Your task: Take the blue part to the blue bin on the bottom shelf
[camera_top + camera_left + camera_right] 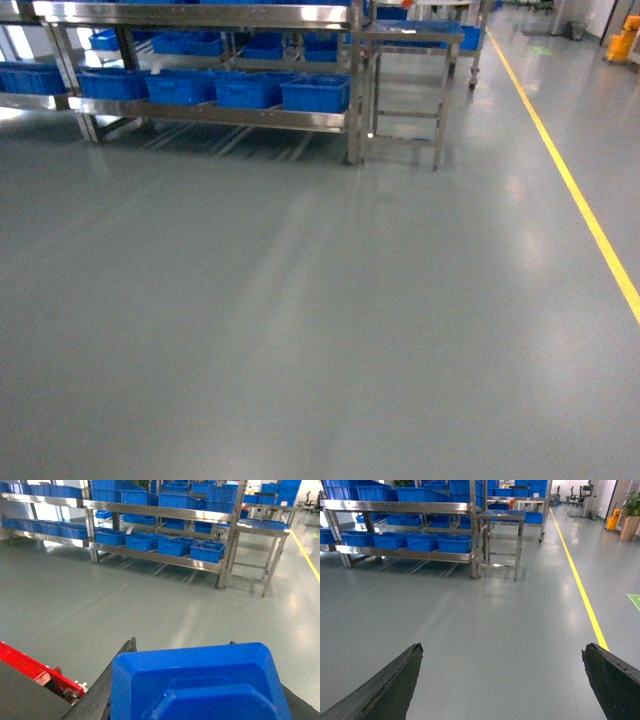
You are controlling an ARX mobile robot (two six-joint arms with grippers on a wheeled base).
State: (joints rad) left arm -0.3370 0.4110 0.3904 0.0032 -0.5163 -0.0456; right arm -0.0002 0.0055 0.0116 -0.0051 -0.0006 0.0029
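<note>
A chunky blue part (pixel 200 685) fills the bottom of the left wrist view, and my left gripper (pixel 182 645) is shut on it, a black finger on each side. My right gripper (pixel 503 650) hangs open over bare grey floor with nothing between its fingers. Neither gripper shows in the head view. Some way ahead stands the steel rack; its bottom shelf (pixel 215 115) carries a row of several blue bins (pixel 315 93). The shelf rail (pixel 160 557) and bins (pixel 206 551) show in the left wrist view, and the bins (pixel 454 543) also in the right wrist view.
A small steel table (pixel 410 90) stands against the rack's right end. A yellow floor line (pixel 580 195) runs along the right. A red part of the robot (pixel 30 667) shows at lower left. Open grey floor lies between me and the rack.
</note>
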